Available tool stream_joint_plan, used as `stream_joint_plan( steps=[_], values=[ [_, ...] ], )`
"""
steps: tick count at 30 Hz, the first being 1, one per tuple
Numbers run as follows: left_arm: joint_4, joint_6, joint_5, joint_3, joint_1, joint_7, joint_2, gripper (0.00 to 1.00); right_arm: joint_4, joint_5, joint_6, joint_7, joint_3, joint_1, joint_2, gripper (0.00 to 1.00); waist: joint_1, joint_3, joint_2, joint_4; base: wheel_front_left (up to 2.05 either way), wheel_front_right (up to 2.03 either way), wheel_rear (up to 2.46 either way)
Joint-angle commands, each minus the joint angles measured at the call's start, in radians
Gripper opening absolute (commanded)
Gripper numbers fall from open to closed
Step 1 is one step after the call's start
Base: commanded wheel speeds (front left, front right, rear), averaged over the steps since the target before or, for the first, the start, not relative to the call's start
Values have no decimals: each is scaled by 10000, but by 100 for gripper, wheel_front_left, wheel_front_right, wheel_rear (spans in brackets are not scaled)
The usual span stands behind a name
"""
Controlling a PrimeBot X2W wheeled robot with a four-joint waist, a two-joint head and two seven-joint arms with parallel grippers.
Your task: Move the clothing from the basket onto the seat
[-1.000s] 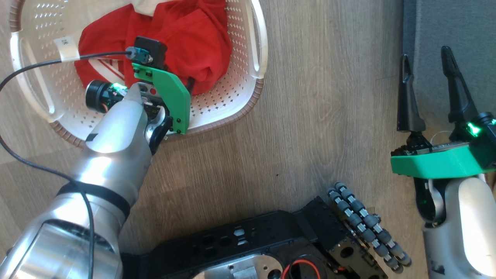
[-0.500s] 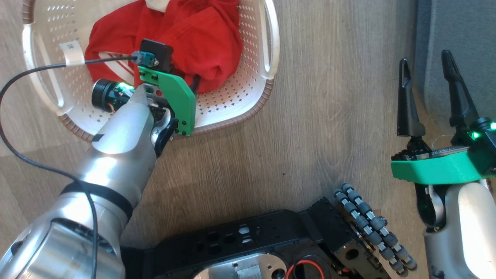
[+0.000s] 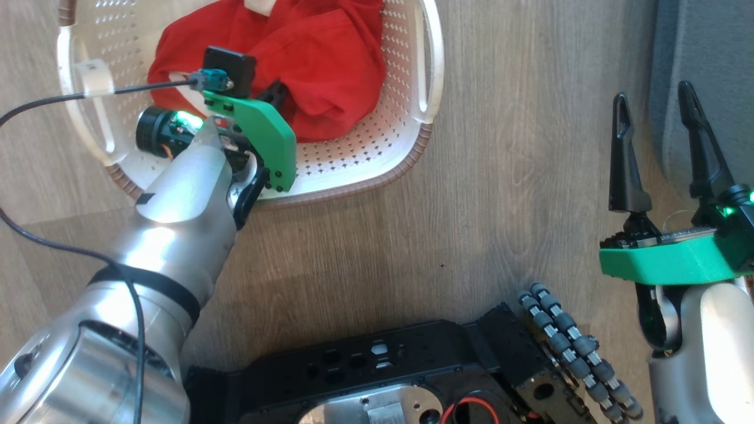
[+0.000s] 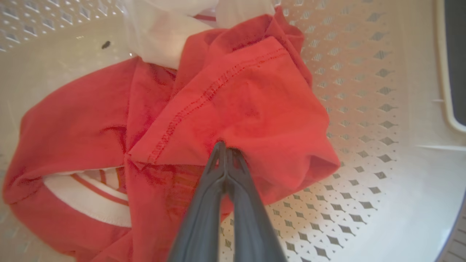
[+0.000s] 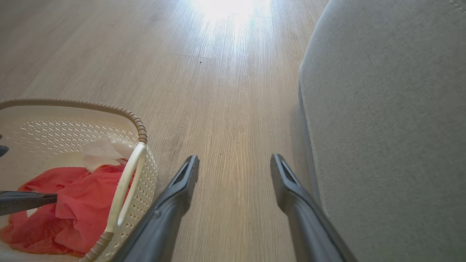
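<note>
the soft red clothing (image 4: 247,94) with white bits lies in the cream plastic basket (image 4: 364,109) with holes. the left gripper (image 4: 225,147) pinches a red fold tight. the right gripper (image 5: 235,162) is spread wide, holding nothing, beside the big grey cloth seat (image 5: 382,127).

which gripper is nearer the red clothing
Left. The left gripper is shut on a fold of the clothing in the basket; the right gripper hangs open beside the seat.
</note>
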Motion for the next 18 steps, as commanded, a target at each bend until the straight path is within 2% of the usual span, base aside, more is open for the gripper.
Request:
stream_joint_plan(
  steps=[1,7,18],
  values=[
    [9,56,-171,115,51,-213,95,0,-194,-54,-4,-63,146,457,-33,100,0,-24,0,91,0,0,0],
    [315,122,-444,151,-179,-565,95,0,-47,-152,-4,-63,177,128,-33,100,0,-188,0,395,0,0,0],
    [225,-52,-1076,419,100,-893,95,0,520,-432,-4,-63,173,-42,-33,100,0,-1336,0,1065,0,0,0]
  ],
)
